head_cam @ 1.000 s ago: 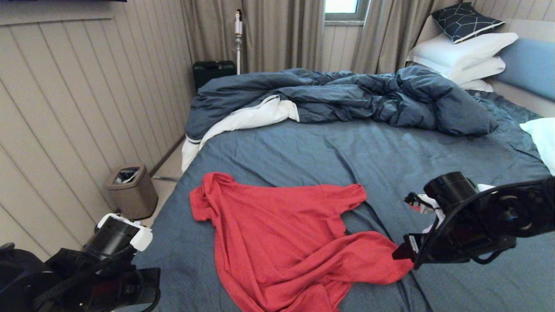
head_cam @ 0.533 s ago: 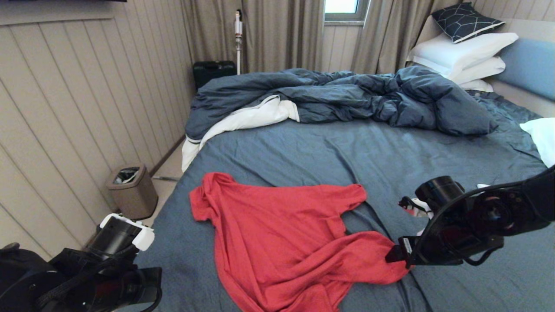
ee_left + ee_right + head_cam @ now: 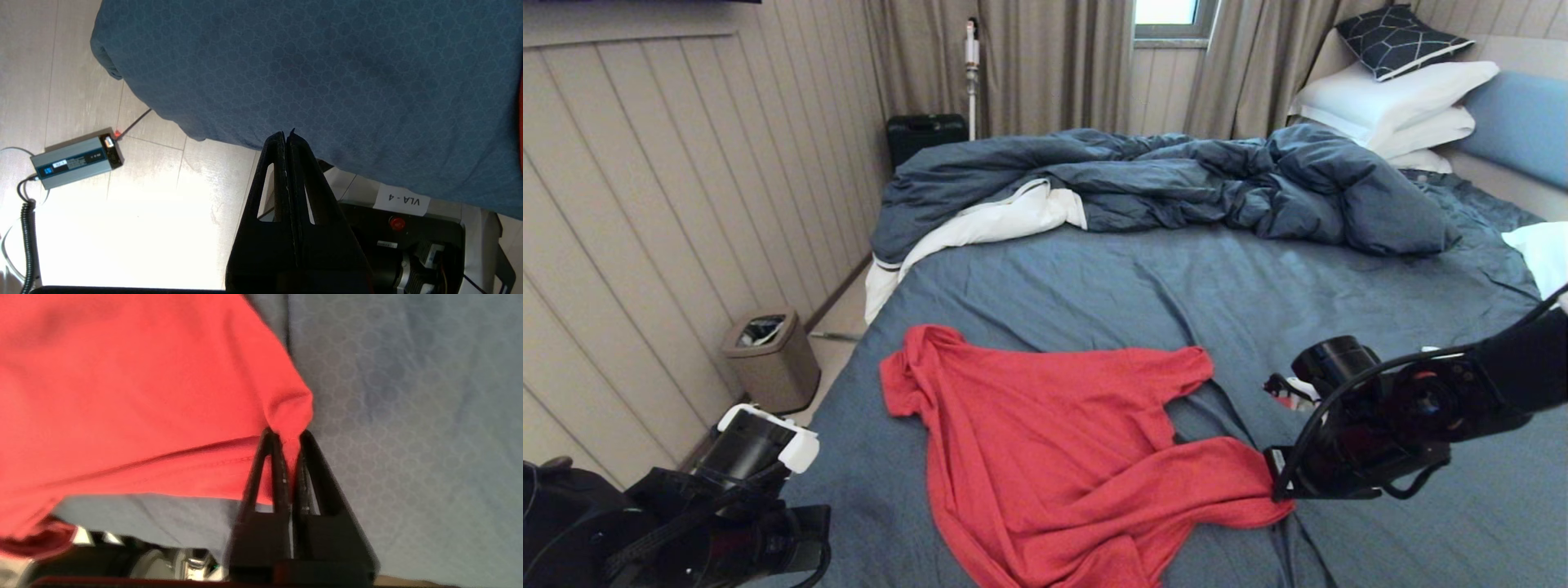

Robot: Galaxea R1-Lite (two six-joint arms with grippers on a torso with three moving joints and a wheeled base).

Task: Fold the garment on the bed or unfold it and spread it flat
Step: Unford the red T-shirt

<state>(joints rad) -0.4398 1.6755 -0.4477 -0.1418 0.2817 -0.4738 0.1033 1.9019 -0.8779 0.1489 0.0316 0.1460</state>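
Right gripper (image 3: pixel 289 437) pinching corner of red garment (image 3: pixel 1054 457) on bed (image 3: pixel 1176 286); left gripper (image 3: pixel 287 136) hanging closed, empty, beside bed edge.

Garment (image 3: pixel 1054 441): bright red, plain on the visible side. Bed (image 3: pixel 1217 302) sheet: blue-grey, faint ring pattern. Duvet (image 3: pixel 1176 180) at twelve o'clock: dark blue, white underside. Pillows (image 3: pixel 1396 102): white; top cushion (image 3: pixel 1396 37) navy, white lines
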